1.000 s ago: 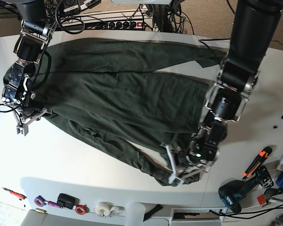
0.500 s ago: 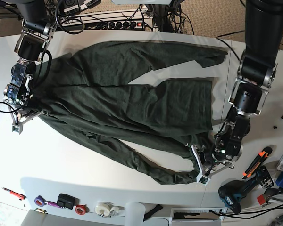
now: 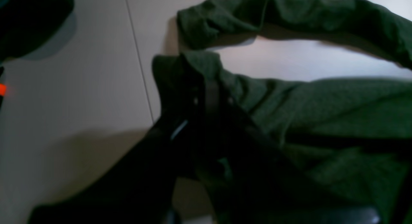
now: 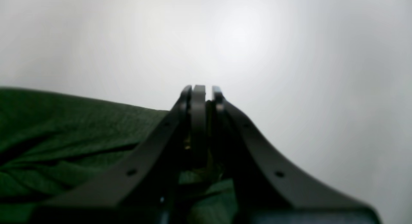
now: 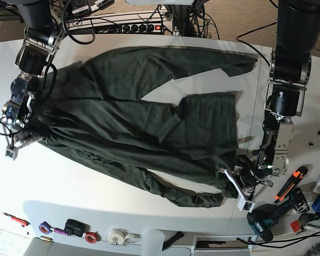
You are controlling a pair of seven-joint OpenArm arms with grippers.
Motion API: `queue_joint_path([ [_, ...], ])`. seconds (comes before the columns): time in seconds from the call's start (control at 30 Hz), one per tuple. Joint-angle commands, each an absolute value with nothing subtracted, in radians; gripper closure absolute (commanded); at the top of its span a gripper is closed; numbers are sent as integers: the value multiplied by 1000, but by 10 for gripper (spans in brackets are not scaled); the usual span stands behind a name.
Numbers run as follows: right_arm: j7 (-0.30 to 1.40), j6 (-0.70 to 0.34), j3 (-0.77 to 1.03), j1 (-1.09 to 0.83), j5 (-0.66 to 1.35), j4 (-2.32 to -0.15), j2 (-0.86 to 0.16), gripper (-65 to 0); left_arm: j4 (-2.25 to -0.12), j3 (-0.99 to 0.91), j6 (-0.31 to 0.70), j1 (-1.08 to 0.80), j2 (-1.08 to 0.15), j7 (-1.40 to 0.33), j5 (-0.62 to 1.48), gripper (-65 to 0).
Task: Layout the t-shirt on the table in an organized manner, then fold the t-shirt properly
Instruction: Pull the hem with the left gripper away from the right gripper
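My left gripper (image 5: pixel 239 188), clamped on the shirt's (image 5: pixel 144 122) near corner, has slid outward over the last second, dragging that edge toward the table's (image 5: pixel 149 213) side. Farther off, my right gripper (image 5: pixel 13 143) pinches the opposite edge, so the cloth lies wider and flatter, though still creased.

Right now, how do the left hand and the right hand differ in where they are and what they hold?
The left hand grips the t-shirt at its near corner, close to the table seam; the right hand grips the opposite edge, on the far side of the cloth. Tools lie beside the left hand; only bare white table lies past the right hand. Both are shut on green fabric, low over the table.
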State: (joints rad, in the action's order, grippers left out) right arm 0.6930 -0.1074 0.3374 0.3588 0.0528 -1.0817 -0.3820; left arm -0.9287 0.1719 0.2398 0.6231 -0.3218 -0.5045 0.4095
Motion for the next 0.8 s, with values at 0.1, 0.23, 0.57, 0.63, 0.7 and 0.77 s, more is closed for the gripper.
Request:
queue_joint_path([
  [0.1, 662, -100, 341, 433, 44, -1100, -405, 0, -947, 156, 233, 656, -336, -494, 408, 0],
  [0.23, 662, -100, 341, 461, 44, -1100, -405, 0, -947, 156, 234, 654, -335, -500, 408, 0],
  [0.57, 601, -71, 341, 463, 14, -1100, -424, 0, -947, 156, 233, 626, -336, -498, 405, 0],
  [0.63, 601, -69, 341, 463, 12, -1100, -434, 0, -947, 156, 233, 627, -336, -497, 405, 0],
  [0.7, 603, -69, 341, 463, -1, -1100, -439, 0, -947, 154, 233, 626, -336, -493, 406, 0],
  [0.77, 607, -59, 341, 463, -1, -1100, -443, 0, -947, 154, 233, 626, -336, -478, 409, 0],
])
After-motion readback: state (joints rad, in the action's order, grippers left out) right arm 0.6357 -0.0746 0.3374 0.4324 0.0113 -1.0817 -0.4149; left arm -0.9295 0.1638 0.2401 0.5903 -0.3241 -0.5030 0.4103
